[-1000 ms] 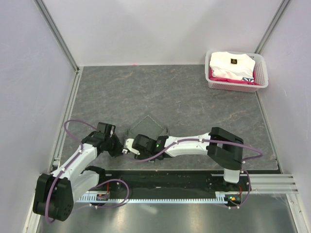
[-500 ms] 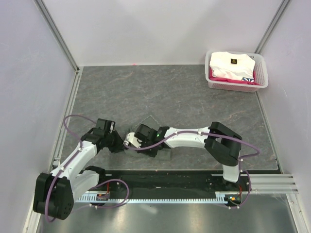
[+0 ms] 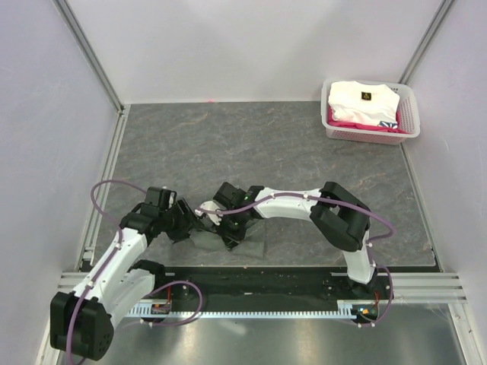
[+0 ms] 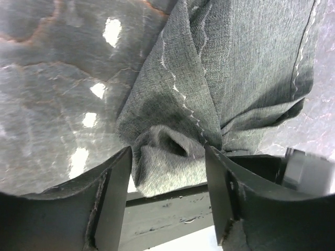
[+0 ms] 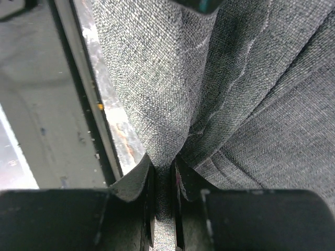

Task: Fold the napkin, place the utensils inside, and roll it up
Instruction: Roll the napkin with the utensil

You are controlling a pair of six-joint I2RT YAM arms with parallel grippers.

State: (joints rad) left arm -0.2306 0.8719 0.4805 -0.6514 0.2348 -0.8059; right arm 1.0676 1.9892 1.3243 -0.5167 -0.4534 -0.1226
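Dragged nearer, thin grey-green cloth napkin (image 3: 251, 247) is pinched by a fold in right gripper (image 5: 163, 175); left gripper (image 4: 167, 157) has let go, jaws apart around bunched corner.

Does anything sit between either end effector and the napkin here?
Nothing visible does. The right end effector is shut on a fold of the napkin, with the cloth directly in its jaws. The left end effector is open around the napkin's bunched corner, and no other object lies in that gap.
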